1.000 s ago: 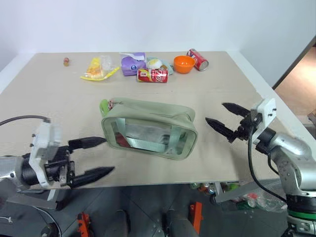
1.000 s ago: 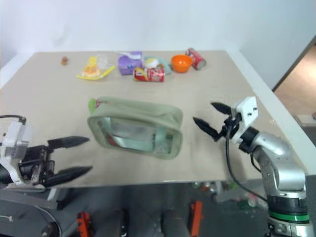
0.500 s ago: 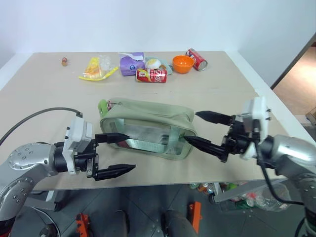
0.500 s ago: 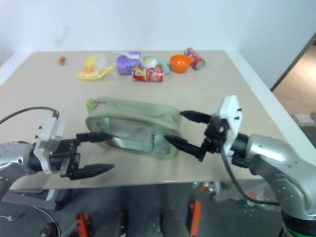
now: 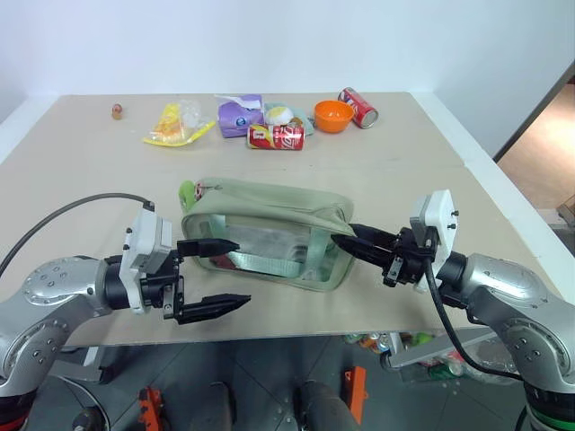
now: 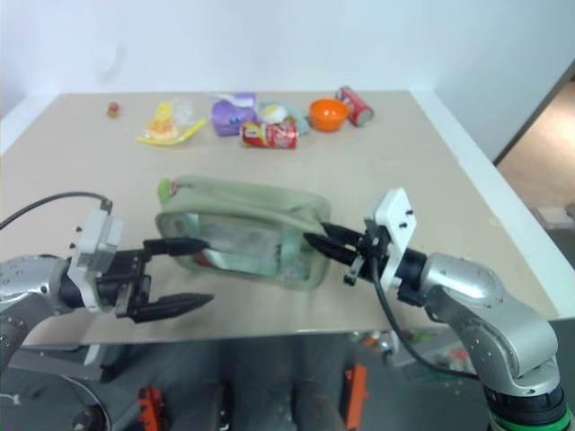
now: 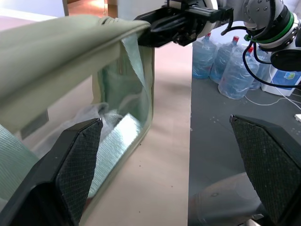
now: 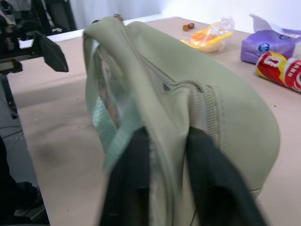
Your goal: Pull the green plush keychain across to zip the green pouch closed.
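Sage fabric green pouch | clear window | right gripper pinching end

Green pouch: matt sage cloth w/ glossy clear plastic window (woven webbing strap inside). Green plush keychain at its 9 o'clock end: fuzzy. Table: matt beige. 2 cans: shiny metal.
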{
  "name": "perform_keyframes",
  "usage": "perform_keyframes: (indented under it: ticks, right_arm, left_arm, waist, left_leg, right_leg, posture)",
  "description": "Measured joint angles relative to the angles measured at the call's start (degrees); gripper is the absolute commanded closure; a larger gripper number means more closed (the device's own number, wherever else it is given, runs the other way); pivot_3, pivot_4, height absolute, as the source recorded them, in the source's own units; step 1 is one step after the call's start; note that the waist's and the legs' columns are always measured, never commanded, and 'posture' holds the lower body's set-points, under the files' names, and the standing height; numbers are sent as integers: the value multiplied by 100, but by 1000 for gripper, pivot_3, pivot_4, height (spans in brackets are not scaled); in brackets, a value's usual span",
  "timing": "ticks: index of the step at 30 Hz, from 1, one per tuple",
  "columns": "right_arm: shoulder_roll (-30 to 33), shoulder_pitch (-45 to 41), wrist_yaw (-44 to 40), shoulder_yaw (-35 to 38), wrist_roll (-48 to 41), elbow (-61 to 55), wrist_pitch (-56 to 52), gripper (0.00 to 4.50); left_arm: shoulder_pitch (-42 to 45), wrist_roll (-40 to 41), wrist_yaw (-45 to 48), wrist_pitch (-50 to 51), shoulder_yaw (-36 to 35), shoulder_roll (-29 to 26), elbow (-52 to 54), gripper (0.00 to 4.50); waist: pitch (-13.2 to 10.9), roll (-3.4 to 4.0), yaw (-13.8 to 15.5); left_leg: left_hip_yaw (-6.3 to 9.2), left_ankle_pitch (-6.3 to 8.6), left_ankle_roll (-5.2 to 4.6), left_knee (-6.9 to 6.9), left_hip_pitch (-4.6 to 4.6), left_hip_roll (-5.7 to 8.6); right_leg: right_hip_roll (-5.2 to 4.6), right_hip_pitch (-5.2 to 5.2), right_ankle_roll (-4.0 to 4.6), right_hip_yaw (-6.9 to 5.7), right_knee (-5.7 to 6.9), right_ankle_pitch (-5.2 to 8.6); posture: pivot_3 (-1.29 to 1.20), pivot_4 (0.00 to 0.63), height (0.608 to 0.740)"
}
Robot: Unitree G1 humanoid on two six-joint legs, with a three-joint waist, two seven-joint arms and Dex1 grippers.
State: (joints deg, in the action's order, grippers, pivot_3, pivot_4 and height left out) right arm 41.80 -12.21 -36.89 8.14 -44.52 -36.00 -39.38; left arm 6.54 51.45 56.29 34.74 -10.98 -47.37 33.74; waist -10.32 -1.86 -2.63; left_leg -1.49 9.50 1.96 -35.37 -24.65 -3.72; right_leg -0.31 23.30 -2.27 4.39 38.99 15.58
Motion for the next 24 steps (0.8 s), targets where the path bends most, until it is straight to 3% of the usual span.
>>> perform_keyframes:
  ticks: [6,15,21,24]
  right_arm:
    - [277,-253,-838,-156,531,692,651,4445]
    - [453,-1808,-2450,-705,1537,2967,1964,4445]
    - [463,-1859,-2767,-719,1668,3160,2177,4445]
    - [465,-1706,-2782,-679,1644,3072,2099,4445]
  left_arm:
    - [-114,-105,-95,-71,-5,102,25,0]
    - [-21,-146,-230,-115,2,264,52,0]
    - [62,-105,-499,-87,-3,364,65,0]
    - [89,537,-1098,143,-446,466,71,0]
  waist:
    - [-1,1,-2]
    - [-6,7,0]
    - [-6,7,5]
    - [-7,6,1]
  left_leg:
    - [-6,0,0,-7,2,2]
    - [-2,-2,-3,-4,0,1]
    - [1,5,-7,0,-2,1]
    - [3,5,-7,-2,-1,-3]
  right_leg:
    - [-3,-1,12,4,0,3]
    - [2,1,-5,2,0,-8]
    - [2,0,-7,-1,1,1]
    - [3,-1,-7,-2,3,0]
  posture:
    - [0,150,740]
    - [0,150,740]
    - [0,150,740]
    - [0,150,740]
